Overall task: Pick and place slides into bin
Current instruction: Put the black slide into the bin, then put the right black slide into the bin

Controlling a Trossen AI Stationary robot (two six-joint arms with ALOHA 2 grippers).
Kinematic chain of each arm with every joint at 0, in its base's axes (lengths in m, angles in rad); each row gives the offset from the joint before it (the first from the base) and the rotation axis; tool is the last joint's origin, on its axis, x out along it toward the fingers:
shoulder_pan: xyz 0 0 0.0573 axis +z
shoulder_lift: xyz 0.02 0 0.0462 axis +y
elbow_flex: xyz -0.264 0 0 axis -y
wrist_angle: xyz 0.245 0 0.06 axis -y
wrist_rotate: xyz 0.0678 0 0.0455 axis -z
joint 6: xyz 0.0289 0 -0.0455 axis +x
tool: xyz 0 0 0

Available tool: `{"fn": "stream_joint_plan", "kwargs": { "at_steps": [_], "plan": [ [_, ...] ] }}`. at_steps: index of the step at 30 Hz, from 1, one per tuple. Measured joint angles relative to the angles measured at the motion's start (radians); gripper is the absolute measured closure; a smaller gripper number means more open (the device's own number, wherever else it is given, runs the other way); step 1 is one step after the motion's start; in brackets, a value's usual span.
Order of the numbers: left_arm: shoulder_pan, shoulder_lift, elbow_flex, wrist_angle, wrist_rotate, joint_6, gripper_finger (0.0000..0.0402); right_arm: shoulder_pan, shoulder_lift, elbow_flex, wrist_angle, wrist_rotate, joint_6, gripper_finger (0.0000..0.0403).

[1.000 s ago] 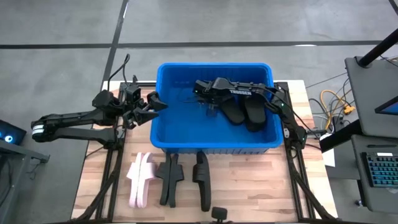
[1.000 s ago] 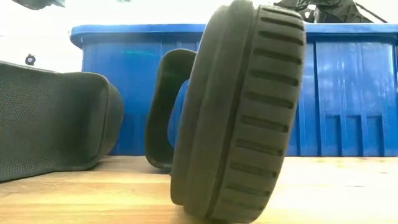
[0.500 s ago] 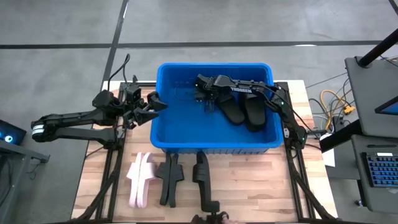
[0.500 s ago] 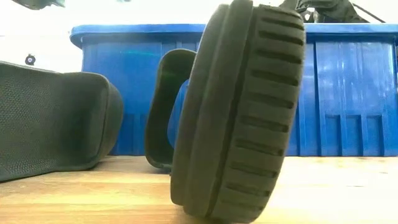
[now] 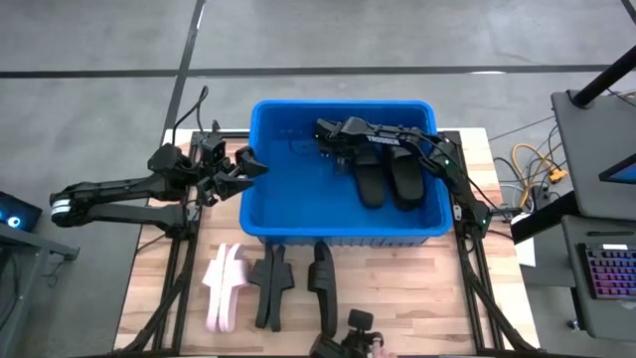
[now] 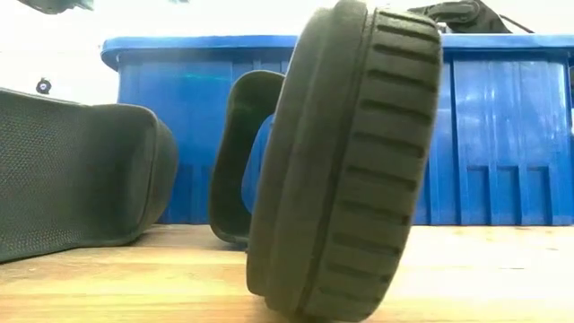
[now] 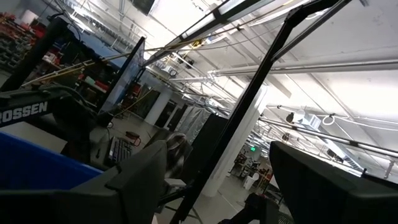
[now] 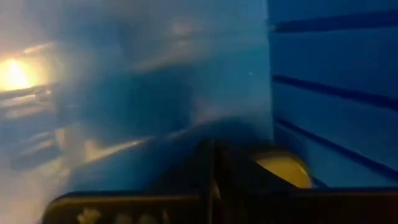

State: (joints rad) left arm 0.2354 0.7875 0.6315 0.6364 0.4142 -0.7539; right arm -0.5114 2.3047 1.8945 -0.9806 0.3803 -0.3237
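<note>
High view says it best: my right hand (image 5: 326, 134) sits inside the bin (image 5: 260, 214), upper middle of the frame, fingers pressed together on nothing as far as I can tell. Two black slides (image 5: 388, 177) already lie in the bin just to its lower right. What's left is on the counter (image 5: 397, 288) along the bottom edge: a pink pair (image 5: 225, 286) and three black ones (image 5: 295, 283), standing on edge with long axes running top to bottom. My left hand (image 5: 243, 169) hovers spread wide and empty at the bin's left wall, so I'd guess it's nearer the pink pair.
</note>
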Motion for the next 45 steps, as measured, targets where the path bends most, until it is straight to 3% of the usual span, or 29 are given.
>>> {"fn": "stream_joint_plan", "kwargs": {
  "at_steps": [16,23,29,36,45],
  "plan": [
    [0.0,0.004,0.0,-0.001,-0.001,-0.001,0.0132,0.0,0.0,0.02,-0.022,0.008,0.022,0.0394],
    [0.0,0.005,0.0,-0.001,-0.001,-0.001,0.0132,0.001,-0.026,0.069,-0.017,-0.117,0.013,0.0394],
    [0.0,0.005,0.0,-0.001,0.0,0.0,0.0132,0.031,-0.063,0.124,-0.114,-0.118,0.005,0.0394],
    [0.0,0.005,0.0,-0.002,0.0,0.001,0.0132,0.128,-0.181,0.151,-0.145,-0.204,0.031,0.0394],
    [0.0,-0.001,0.0,-0.002,0.001,0.002,0.0132,0.309,-0.491,0.124,-0.039,-0.194,0.159,0.0394]
  ]
}}
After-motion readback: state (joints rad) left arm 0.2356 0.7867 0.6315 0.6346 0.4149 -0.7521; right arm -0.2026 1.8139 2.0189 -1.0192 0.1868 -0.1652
